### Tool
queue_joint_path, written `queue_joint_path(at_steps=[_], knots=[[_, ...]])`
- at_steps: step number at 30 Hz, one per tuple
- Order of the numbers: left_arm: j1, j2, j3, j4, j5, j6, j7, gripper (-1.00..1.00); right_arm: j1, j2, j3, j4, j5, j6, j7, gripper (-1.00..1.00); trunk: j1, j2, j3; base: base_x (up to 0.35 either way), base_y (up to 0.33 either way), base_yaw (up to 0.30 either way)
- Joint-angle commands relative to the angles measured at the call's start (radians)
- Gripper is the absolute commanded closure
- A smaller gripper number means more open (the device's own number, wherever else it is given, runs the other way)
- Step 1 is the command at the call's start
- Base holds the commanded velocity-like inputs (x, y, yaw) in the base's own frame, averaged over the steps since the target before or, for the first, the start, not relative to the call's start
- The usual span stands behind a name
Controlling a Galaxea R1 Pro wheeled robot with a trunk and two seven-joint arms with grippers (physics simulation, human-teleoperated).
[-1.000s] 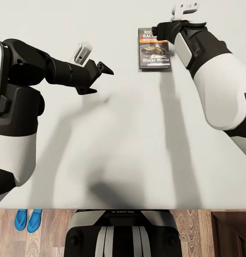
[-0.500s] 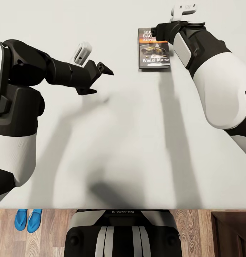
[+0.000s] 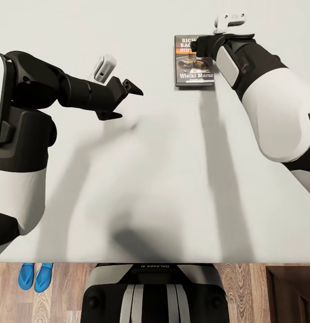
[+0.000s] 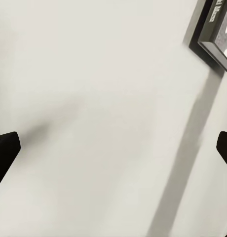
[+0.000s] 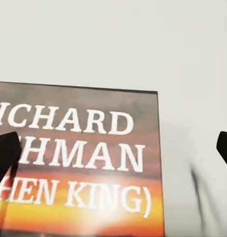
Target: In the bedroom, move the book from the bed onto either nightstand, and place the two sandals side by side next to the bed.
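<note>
The book (image 3: 194,67) lies flat on the pale mattress of the bed (image 3: 164,179), a little right of centre, with its dark cover and orange band facing up. My right gripper (image 3: 198,46) hovers open over the book's far end. In the right wrist view the white "RICHARD BACHMAN" lettering on the book (image 5: 79,163) fills the left part of the space between the spread fingertips (image 5: 5,153). My left gripper (image 3: 128,102) is open above bare mattress, well left of the book, and a corner of the book (image 4: 217,29) shows in the left wrist view. The two blue sandals (image 3: 34,276) lie side by side on the floor by the bed's near edge.
Brown plank floor (image 3: 245,287) runs along the near edge of the bed. A dark brown wooden furniture corner (image 3: 292,294) stands at the lower right. My own base (image 3: 155,294) is pressed up to the bed's edge.
My right gripper has shifted slightly left and lower over the book's far end. The left arm and the book have not moved.
</note>
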Motion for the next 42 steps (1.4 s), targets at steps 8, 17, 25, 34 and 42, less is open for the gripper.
queue_joint_path(at_steps=[8,17,25,34,42], knots=[[0.005,0.001,0.0,-0.001,0.004,0.009,0.006,-1.0,0.007,0.001,-0.008,0.034,0.018,0.006,-0.006,-1.0,0.0,0.0,0.0,0.0,0.0,0.0],[0.011,0.001,0.001,0.0,0.004,0.009,0.006,-1.0,0.009,0.001,-0.008,0.035,0.018,0.006,-0.006,-1.0,0.0,0.0,0.0,-0.005,0.0,0.0],[0.012,0.001,0.001,-0.001,0.004,0.009,0.006,-1.0,0.009,0.001,-0.006,0.035,0.018,0.006,-0.006,-1.0,0.0,0.0,0.0,-0.185,0.0,0.0],[0.012,0.001,0.001,-0.001,0.004,0.009,0.005,-1.0,0.01,0.001,-0.005,0.035,0.018,0.006,-0.006,-1.0,0.0,0.0,0.0,-0.047,0.0,0.0],[0.012,0.001,0.001,-0.001,0.004,0.009,0.006,-1.0,0.01,0.001,-0.004,0.035,0.018,0.006,-0.006,-1.0,0.0,0.0,0.0,-0.057,-0.03,0.0]])
